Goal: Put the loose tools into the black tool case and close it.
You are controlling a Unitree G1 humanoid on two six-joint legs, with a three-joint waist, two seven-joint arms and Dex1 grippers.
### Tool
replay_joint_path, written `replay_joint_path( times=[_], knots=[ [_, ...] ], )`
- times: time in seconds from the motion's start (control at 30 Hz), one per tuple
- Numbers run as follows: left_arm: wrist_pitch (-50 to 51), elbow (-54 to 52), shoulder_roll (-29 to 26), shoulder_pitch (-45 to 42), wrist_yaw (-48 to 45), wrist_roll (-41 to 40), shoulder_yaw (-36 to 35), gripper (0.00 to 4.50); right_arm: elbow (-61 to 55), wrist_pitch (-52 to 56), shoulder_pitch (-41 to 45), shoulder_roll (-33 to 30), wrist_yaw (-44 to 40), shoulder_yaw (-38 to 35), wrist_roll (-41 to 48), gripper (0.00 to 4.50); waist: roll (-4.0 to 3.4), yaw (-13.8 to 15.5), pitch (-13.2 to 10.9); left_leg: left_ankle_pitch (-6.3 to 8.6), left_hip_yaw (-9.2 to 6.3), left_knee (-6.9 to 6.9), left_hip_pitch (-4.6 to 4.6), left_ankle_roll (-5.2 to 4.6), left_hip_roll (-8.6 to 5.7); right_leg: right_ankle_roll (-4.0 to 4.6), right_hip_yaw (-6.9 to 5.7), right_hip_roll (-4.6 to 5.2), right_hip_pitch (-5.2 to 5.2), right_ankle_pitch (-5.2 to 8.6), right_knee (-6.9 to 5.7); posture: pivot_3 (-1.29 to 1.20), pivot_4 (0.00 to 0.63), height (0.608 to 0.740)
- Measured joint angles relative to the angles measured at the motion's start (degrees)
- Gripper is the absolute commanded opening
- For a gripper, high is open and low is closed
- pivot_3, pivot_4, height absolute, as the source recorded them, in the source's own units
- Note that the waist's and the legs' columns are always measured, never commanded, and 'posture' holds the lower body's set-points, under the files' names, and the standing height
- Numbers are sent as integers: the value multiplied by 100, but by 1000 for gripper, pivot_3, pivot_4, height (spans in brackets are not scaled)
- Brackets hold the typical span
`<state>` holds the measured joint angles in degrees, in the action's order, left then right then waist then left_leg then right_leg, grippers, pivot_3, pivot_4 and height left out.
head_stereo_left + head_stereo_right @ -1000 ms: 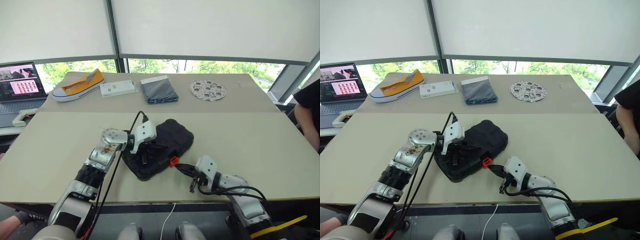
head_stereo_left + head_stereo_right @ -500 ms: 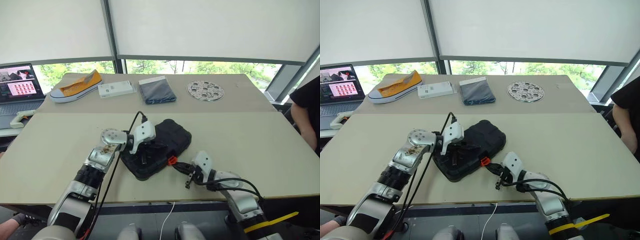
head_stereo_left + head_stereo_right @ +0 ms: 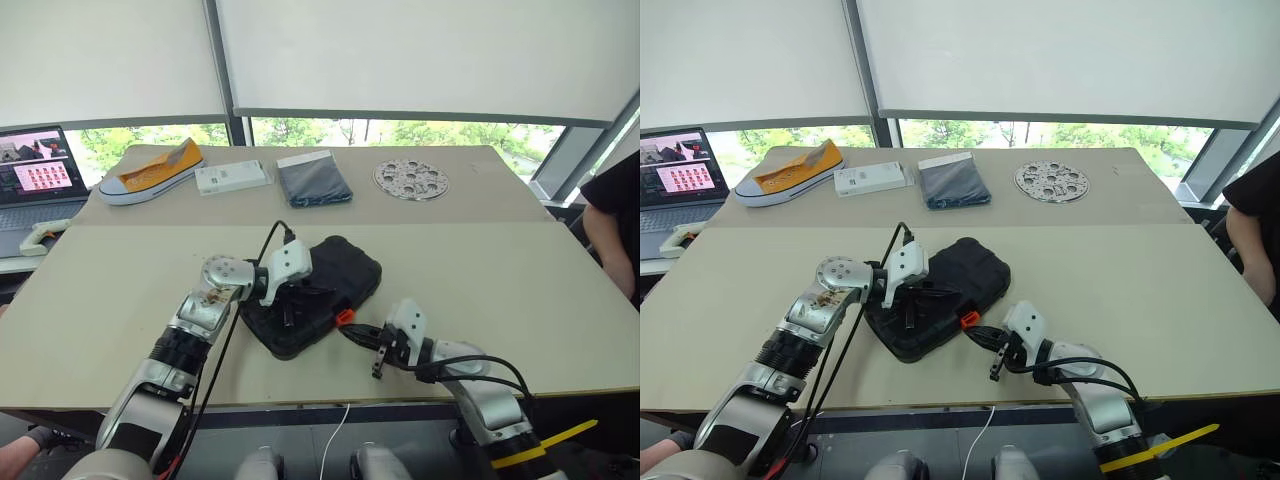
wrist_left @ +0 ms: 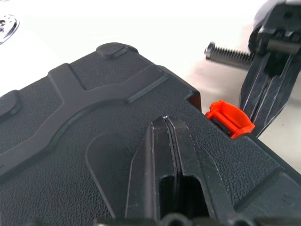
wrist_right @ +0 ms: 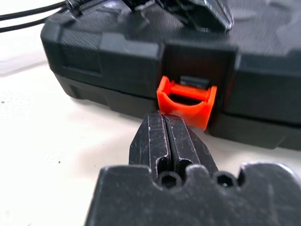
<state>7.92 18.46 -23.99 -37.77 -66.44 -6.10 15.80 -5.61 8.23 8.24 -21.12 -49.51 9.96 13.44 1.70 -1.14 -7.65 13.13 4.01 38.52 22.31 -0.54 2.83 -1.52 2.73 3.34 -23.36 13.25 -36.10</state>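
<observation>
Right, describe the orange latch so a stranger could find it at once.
On the near table lies a closed black tool case. The latch is on its front edge, just ahead of the shut right gripper: the case's one orange part.

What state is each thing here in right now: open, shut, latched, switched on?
Black plastic hinged tool case: lid down, shut.
Small orange latch: sticking out from the case's edge, apparently not snapped down.
Left claw: shut, resting on the lid.
Right claw: shut, tips right at the latch.
Laptop: open, screen lit.
</observation>
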Motion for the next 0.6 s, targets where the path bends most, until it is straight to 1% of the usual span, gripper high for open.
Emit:
replay_joint_path(
  times=[0.17, 0.3, 0.6],
  knots=[
    [-1, 2, 77, 13, 0, 10, 18, 26, -432, -3, 281, 98, 42, -150, 266, 0, -4, 27, 4, 0, -3, -22, -11, 1, -3, 3, -1, 2, 8, 3, 13, 0, 150, 740],
    [-8, -24, 115, 13, -51, 1, 27, 26, -446, 34, 208, 44, 6, -148, 339, 0, -8, 53, 8, 0, -4, -39, -5, 0, -10, 1, -6, 10, 13, 17, 27, 0, 150, 740],
    [-29, -28, 70, 81, -31, -13, -35, 26, -1096, 725, -439, -706, -175, -303, 789, 0, -10, 41, 10, 1, -11, -48, -14, 1, -8, 3, -9, 10, 15, 23, 27, 0, 150, 740]
  ],
)
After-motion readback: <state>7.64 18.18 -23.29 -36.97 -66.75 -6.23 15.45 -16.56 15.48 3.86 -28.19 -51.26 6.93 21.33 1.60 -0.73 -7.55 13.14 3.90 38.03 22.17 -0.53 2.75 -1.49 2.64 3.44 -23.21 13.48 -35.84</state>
